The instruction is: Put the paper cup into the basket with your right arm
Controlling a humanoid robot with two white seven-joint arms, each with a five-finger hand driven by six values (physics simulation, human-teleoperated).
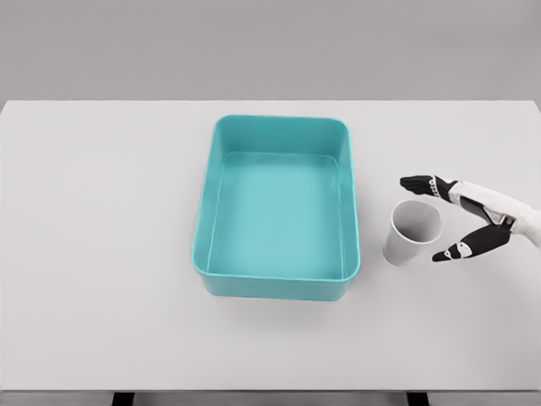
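Note:
A white paper cup (411,233) stands upright on the white table, just right of the teal basket (206,203). My right hand (431,218) comes in from the right edge and is spread open around the cup's right side. Its upper fingers (420,183) reach past the cup's far rim and the thumb (452,251) lies at its near right side. The fingers stand close to the cup without closing on it. The basket holds nothing. The left arm is out of view.
The table's (101,254) front edge runs along the bottom of the view, and its far edge lies just behind the basket.

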